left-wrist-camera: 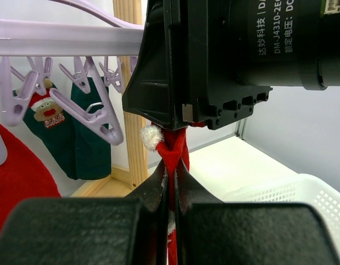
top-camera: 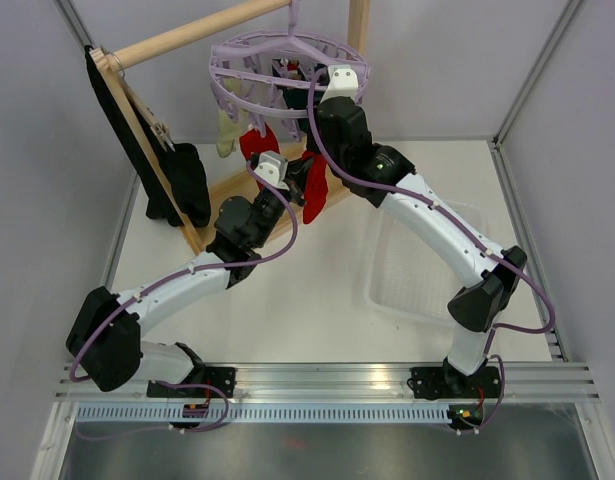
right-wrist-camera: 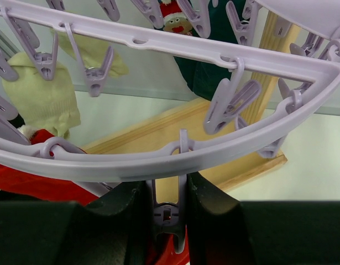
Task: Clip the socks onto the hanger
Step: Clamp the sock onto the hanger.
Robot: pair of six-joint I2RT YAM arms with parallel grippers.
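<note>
Hanging vertically, red sock (left-wrist-camera: 173, 148) clamped in left gripper (left-wrist-camera: 171, 172); right gripper (right-wrist-camera: 168, 193) squeezes clip (right-wrist-camera: 167, 214).

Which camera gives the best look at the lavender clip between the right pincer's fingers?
The right wrist view: the clip stands upright between the right pincer's fingers, hung from the hanger's near ring. In the top external view the right arm covers it; in the left wrist view that arm's black housing blocks it.

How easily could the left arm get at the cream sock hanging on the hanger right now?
Probably not at once. The cream sock hangs close to the left gripper, but that gripper is shut on the red sock, so it would have to let go first.
</note>
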